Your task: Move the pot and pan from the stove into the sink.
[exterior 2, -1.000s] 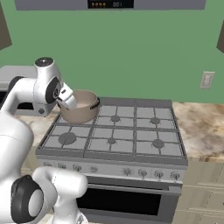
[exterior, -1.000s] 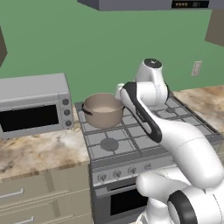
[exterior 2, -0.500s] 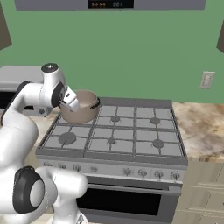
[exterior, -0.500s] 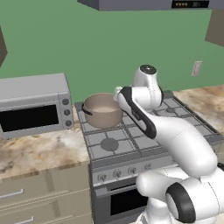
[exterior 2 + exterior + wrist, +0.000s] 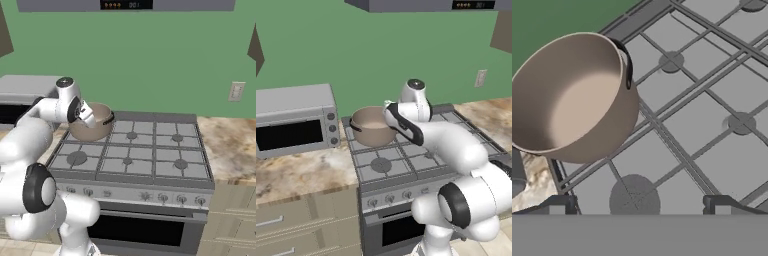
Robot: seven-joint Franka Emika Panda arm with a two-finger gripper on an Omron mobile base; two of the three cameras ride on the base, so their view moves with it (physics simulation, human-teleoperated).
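Gripper (image 5: 637,202) released, jaws spread wide over the stove (image 5: 406,155) grates, holding nothing; I see the pot (image 5: 572,95) just beside it on the back-left burner, dark handle (image 5: 628,67) facing the hand; toaster oven (image 5: 293,120) sits on the counter (image 5: 301,172) left of the stove, near the pot; wall outlet (image 5: 236,91) far right.

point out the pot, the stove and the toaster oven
pot (image 5: 572,100), hand view, pale inner floor
stove (image 5: 131,162), right base view, middle grate
toaster oven (image 5: 291,134), left base view, dark glass door
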